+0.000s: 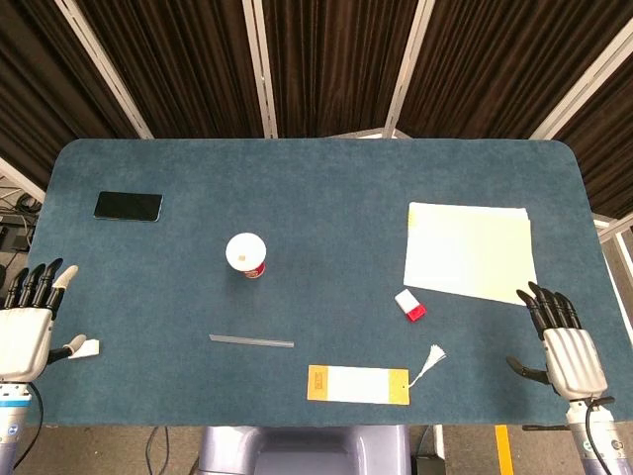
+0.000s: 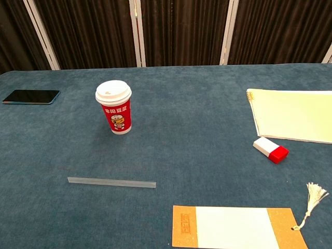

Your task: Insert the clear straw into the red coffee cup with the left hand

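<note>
A flat black phone (image 1: 128, 206) is seen at the table's (image 1: 326, 287) far left. The left hand (image 1: 28, 322) is held spread and empty at the left edge. The red paper cup (image 1: 246, 255), white-lidded, stands upright; at its six o'clock the thin clear straw (image 1: 251, 341) lies flat, at three o'clock from the left hand, well apart. A bookmark (image 1: 358, 384), eraser (image 1: 409, 305) and notebook (image 1: 470, 251) are found rightward. The right hand (image 1: 564, 341) is likewise spread, empty.

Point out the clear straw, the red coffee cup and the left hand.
clear straw (image 2: 111, 182), chest view, middle of its length.
red coffee cup (image 2: 119, 117), chest view, printed red side wall.
left hand (image 1: 27, 332), head view, back of the palm.
</note>
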Robot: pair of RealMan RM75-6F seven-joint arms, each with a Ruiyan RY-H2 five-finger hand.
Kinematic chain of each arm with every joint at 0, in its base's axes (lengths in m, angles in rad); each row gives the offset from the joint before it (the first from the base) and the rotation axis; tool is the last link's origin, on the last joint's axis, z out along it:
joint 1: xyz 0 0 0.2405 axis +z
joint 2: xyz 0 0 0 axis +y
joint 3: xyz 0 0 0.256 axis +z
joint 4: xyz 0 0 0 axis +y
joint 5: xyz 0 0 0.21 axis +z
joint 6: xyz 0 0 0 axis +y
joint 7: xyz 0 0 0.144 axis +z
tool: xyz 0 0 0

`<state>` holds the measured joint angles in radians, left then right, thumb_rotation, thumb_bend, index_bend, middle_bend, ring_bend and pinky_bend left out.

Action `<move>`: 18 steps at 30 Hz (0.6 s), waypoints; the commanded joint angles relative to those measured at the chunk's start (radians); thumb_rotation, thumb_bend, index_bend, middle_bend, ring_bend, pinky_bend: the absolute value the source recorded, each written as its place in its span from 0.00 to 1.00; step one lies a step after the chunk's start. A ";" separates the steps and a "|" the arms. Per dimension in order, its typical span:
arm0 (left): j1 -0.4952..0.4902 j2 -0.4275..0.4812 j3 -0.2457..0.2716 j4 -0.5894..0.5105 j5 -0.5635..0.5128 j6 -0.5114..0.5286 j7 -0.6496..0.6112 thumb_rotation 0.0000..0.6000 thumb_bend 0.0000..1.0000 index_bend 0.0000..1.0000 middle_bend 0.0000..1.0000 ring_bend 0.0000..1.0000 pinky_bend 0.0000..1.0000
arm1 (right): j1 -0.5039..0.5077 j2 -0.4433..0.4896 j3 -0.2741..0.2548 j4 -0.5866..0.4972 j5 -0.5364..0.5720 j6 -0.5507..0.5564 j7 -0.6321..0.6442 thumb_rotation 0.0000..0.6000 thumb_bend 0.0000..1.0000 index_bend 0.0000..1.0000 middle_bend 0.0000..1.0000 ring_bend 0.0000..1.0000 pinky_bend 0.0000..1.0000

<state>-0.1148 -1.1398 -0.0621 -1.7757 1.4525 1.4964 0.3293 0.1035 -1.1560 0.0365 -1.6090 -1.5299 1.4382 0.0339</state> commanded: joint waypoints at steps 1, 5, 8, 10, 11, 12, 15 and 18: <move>0.001 0.000 0.001 -0.001 0.003 0.002 0.003 1.00 0.04 0.10 0.00 0.00 0.00 | -0.001 0.001 0.000 -0.002 0.000 0.001 0.001 1.00 0.14 0.06 0.00 0.00 0.00; 0.003 0.002 0.006 -0.003 0.008 0.002 0.009 1.00 0.04 0.10 0.00 0.00 0.00 | -0.002 0.003 -0.002 -0.004 -0.004 0.004 0.000 1.00 0.14 0.06 0.00 0.00 0.00; 0.002 0.004 0.007 -0.007 0.004 -0.003 0.013 1.00 0.04 0.10 0.00 0.00 0.00 | -0.002 0.002 -0.002 -0.004 -0.004 0.004 -0.002 1.00 0.14 0.06 0.00 0.00 0.00; 0.001 0.005 0.008 -0.009 0.004 -0.006 0.013 1.00 0.04 0.10 0.00 0.00 0.00 | -0.001 0.003 -0.002 -0.004 -0.001 0.000 -0.002 1.00 0.14 0.06 0.00 0.00 0.00; 0.000 0.005 0.008 -0.009 0.004 -0.007 0.014 1.00 0.04 0.10 0.00 0.00 0.00 | -0.001 0.003 -0.001 -0.004 0.001 -0.001 -0.002 1.00 0.14 0.06 0.00 0.00 0.00; -0.001 0.006 0.008 -0.010 0.004 -0.009 0.014 1.00 0.04 0.10 0.00 0.00 0.00 | -0.001 0.003 -0.001 -0.004 0.001 -0.002 -0.002 1.00 0.14 0.06 0.00 0.00 0.00; -0.003 0.006 0.008 -0.010 0.002 -0.013 0.014 1.00 0.04 0.10 0.00 0.00 0.00 | 0.000 0.002 -0.001 -0.004 0.004 -0.004 -0.003 1.00 0.14 0.06 0.00 0.00 0.00; -0.004 0.006 0.008 -0.010 -0.002 -0.018 0.017 1.00 0.04 0.10 0.00 0.00 0.00 | 0.002 0.001 0.001 -0.002 0.007 -0.008 -0.001 1.00 0.14 0.06 0.00 0.00 0.00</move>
<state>-0.1189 -1.1339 -0.0544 -1.7859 1.4502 1.4785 0.3458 0.1051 -1.1549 0.0372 -1.6110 -1.5227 1.4308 0.0333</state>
